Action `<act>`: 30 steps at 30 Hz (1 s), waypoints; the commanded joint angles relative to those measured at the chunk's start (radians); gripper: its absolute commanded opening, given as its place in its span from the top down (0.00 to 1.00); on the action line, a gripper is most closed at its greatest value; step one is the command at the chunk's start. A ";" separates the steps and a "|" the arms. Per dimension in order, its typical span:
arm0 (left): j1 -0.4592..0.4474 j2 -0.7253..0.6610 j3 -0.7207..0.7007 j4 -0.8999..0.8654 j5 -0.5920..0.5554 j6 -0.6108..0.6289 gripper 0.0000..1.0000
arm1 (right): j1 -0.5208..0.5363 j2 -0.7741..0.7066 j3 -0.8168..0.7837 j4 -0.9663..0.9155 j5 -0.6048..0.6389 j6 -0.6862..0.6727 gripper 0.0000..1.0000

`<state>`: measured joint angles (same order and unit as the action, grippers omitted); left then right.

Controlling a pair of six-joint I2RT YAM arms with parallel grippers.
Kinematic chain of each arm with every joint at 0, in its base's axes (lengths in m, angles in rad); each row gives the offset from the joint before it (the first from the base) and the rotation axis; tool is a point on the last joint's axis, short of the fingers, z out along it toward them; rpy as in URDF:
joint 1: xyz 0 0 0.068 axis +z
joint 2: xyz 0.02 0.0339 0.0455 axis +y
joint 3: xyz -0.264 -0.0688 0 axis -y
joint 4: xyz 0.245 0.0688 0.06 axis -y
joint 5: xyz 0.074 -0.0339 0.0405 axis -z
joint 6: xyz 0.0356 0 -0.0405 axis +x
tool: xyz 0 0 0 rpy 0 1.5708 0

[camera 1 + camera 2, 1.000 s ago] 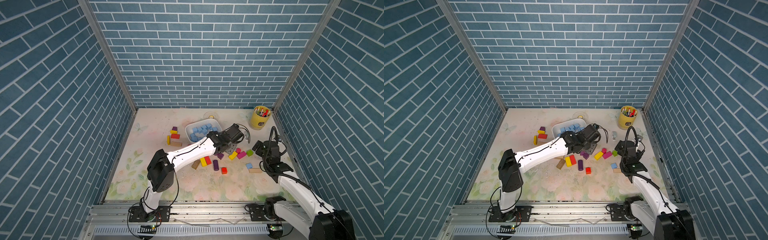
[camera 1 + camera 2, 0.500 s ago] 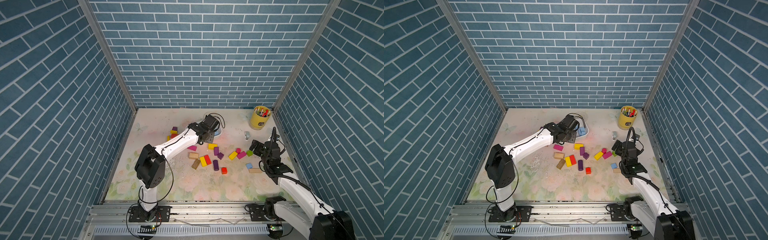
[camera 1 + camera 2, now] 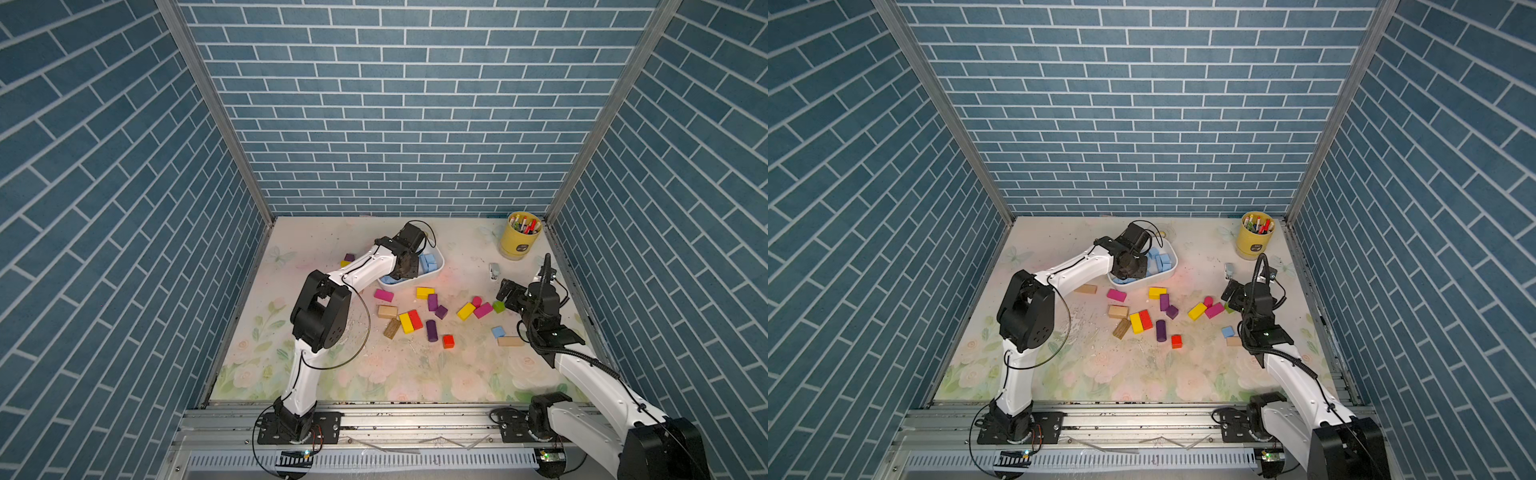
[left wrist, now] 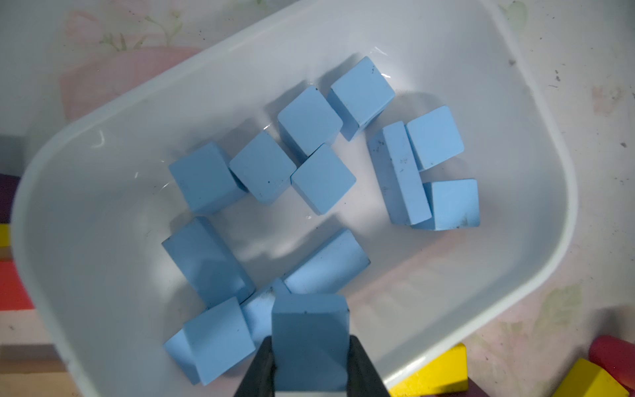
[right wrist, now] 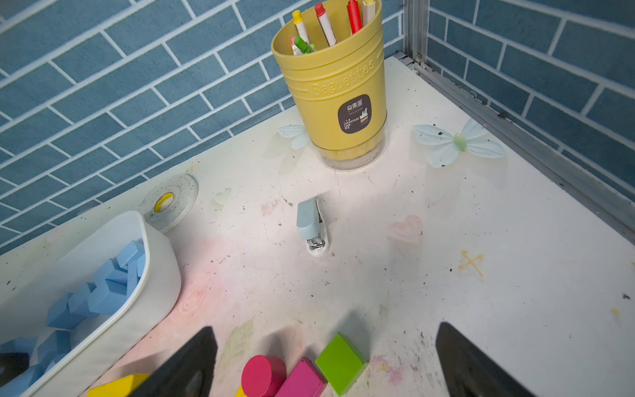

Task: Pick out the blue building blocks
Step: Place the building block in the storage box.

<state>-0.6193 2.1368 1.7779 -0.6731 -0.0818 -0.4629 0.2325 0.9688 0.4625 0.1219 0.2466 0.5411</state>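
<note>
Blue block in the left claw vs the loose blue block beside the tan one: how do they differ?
The held matte light-blue block is clamped in the left claw; the loose matte light-blue block lies ungripped on the table. Held one hangs over the white plastic tray; loose one sits outside it, beside a tan wooden block. Same colour.

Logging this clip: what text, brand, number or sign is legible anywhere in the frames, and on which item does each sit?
"Baguettes": embossed on the yellow cup, right wrist view.
"CHOPSTICKS CAGE": on the cup's dark label; characters above and small print beside it too small to read.
Tape roll: print on its yellow core is blurred, unreadable.
No other readable text.
</note>
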 commanded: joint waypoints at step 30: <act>0.010 -0.733 -0.441 0.111 0.093 0.105 0.01 | -0.004 0.005 0.019 0.014 -0.064 -0.057 0.01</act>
<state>-0.6144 1.4731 1.3911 -0.5472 0.0029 -0.3847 0.2325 0.9783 0.4625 0.1356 0.2085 0.5156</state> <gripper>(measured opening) 0.994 0.988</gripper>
